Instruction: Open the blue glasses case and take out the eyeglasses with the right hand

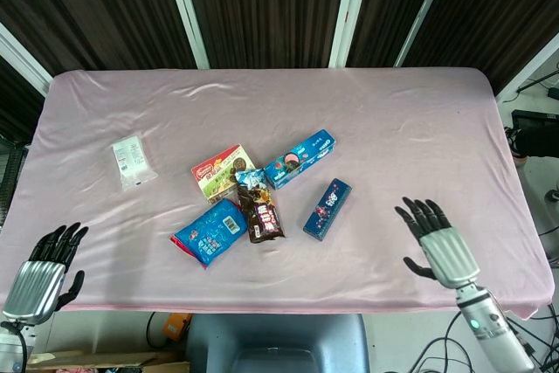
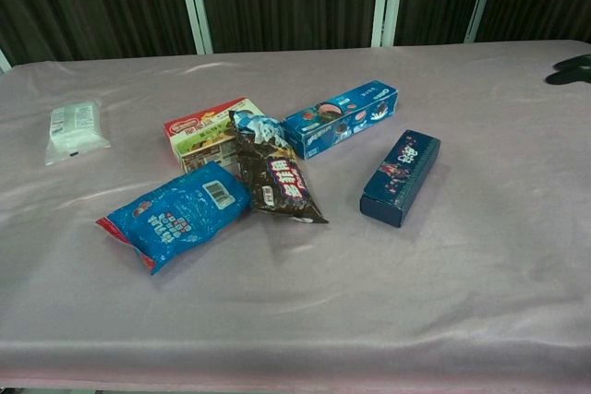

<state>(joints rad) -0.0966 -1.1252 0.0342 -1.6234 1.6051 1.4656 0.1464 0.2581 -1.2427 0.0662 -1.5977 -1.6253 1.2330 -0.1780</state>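
The dark blue glasses case [image 1: 327, 209] [image 2: 401, 177] lies shut on the pink tablecloth, right of the snack pile. My right hand [image 1: 438, 243] hovers over the table's near right part, well to the right of the case, fingers spread and empty. Only its dark fingertips [image 2: 572, 69] show at the right edge of the chest view. At the table's near left corner my left hand [image 1: 41, 272] stays open and empty, far from the case. No eyeglasses are visible.
A snack pile sits left of the case: a blue biscuit box [image 1: 300, 158], a red-and-green box [image 1: 222, 172], a dark candy bag [image 1: 260, 212] and a blue pouch [image 1: 210, 231]. A white packet [image 1: 132, 162] lies far left.
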